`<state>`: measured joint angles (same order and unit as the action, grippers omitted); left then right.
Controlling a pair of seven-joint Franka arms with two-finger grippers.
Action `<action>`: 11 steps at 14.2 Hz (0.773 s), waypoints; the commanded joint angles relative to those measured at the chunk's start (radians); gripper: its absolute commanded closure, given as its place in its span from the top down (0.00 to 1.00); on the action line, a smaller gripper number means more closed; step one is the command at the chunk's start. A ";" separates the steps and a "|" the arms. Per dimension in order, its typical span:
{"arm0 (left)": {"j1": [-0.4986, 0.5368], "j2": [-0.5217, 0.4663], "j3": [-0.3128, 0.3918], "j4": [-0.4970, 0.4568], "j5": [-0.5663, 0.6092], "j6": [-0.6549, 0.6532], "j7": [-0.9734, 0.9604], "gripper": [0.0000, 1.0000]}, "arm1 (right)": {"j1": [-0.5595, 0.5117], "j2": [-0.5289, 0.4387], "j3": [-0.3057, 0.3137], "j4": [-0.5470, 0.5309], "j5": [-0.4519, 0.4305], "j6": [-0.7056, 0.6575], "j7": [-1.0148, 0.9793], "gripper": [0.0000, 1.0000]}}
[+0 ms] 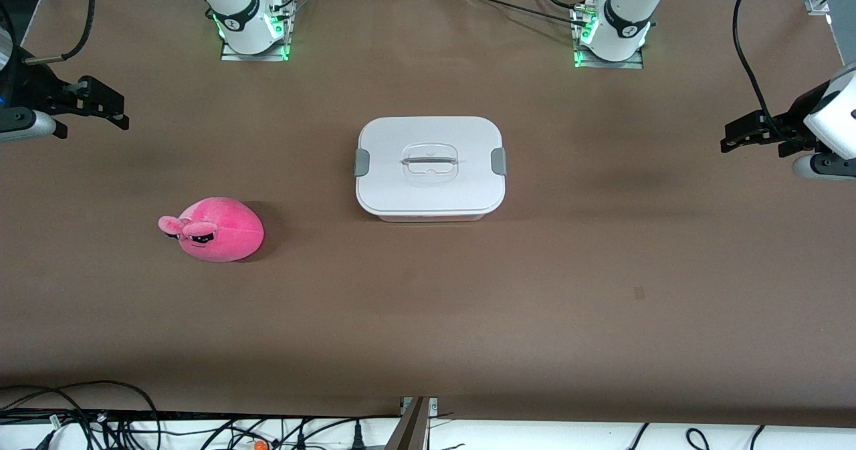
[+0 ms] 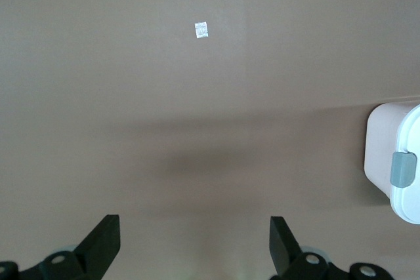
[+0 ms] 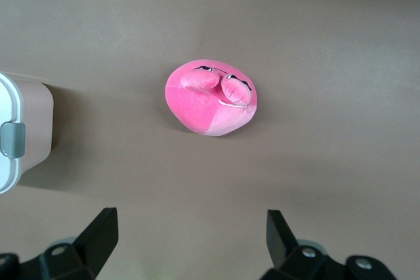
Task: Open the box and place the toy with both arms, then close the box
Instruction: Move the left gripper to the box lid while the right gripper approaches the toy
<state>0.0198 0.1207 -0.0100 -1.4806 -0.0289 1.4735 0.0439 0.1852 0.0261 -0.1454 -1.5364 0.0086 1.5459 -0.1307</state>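
Observation:
The box (image 1: 430, 167) stands mid-table with its white lid on, a grey clip (image 1: 498, 161) at each end and a clear handle (image 1: 429, 161) in the middle. Its clipped edge shows in the left wrist view (image 2: 400, 165) and the right wrist view (image 3: 16, 136). The pink toy (image 1: 215, 229) lies on the table toward the right arm's end, nearer the front camera than the box; the right wrist view shows the toy (image 3: 210, 100) too. My left gripper (image 1: 742, 136) hangs open and empty over the table's left-arm end. My right gripper (image 1: 107, 105) hangs open and empty over the table's right-arm end.
The brown table (image 1: 428, 316) carries a small patch mark (image 1: 638, 293) toward the left arm's end, seen as a pale square (image 2: 201, 29) in the left wrist view. Cables (image 1: 100, 423) run along the table's front edge. The arm bases (image 1: 251, 25) stand along the back.

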 commanded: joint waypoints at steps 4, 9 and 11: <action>-0.014 -0.012 0.001 -0.014 -0.012 0.010 -0.013 1.00 | 0.000 -0.002 0.009 0.013 -0.001 -0.009 -0.012 1.00; -0.098 -0.007 -0.002 -0.012 -0.005 0.010 -0.019 1.00 | 0.000 -0.003 0.009 0.013 -0.004 -0.015 -0.012 1.00; -0.122 0.004 -0.010 -0.014 -0.022 0.011 -0.010 1.00 | 0.000 -0.005 0.009 0.013 -0.007 -0.020 -0.012 1.00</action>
<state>-0.0720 0.1243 -0.0199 -1.4845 -0.0290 1.4756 0.0395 0.1860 0.0261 -0.1394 -1.5364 0.0086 1.5455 -0.1310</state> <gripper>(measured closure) 0.000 0.000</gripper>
